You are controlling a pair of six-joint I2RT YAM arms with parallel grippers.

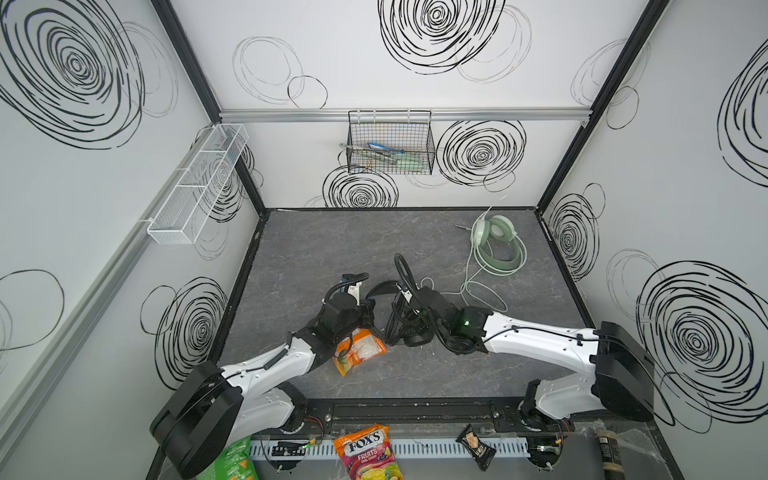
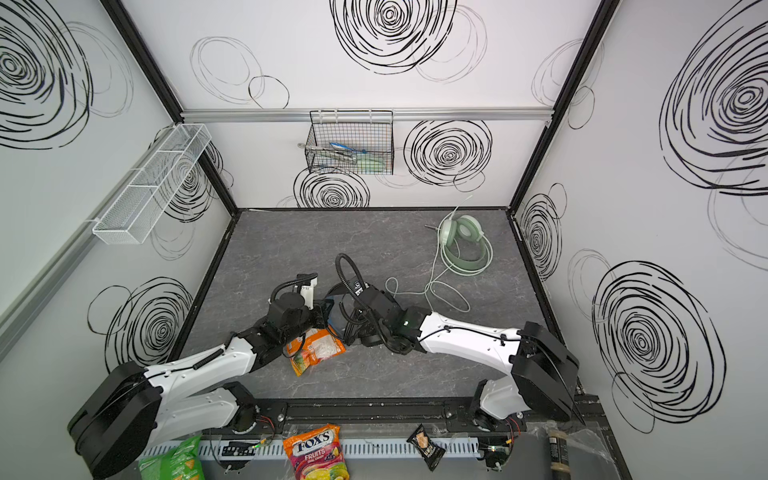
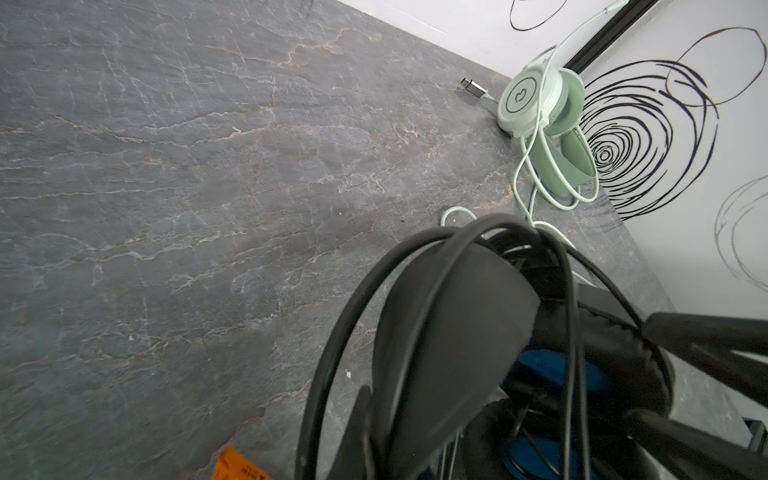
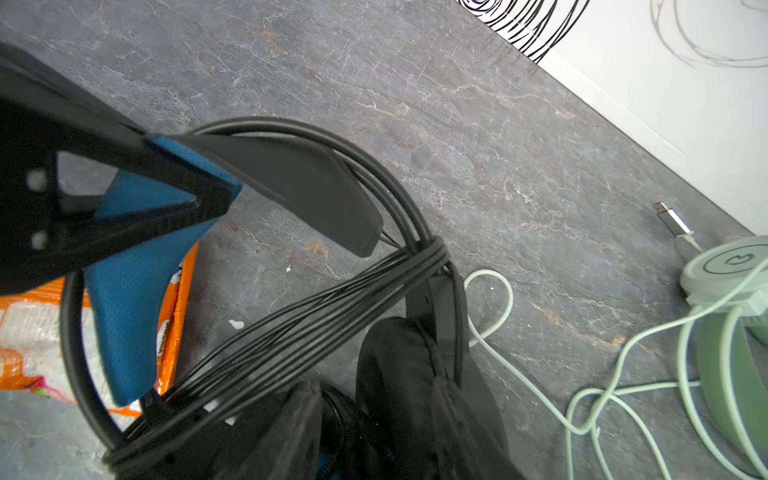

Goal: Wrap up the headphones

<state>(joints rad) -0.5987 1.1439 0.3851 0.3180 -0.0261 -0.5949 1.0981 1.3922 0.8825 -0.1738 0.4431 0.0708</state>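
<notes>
Here the black headphones stand at the middle of the grey table, between the two arms. The band is matte black outside and has a blue mesh pad on its inner side. The black cable is gathered in several turns: some arch alongside the band and a tight bundle of strands crosses slantwise toward the ear cups. The left gripper is clamped shut on the band at the blue pad. The right gripper has its jaws parted on either side of an ear cup's rim; I cannot tell whether they touch it. An orange sweet bag lies flat just beside the black set, partly under the left arm. The mint-green headphones lie well apart, near the far right corner, with cups together and the band flat on the table. Their whitish cable trails in loose loops toward the middle, and its metal plug lies near one cup.
</notes>
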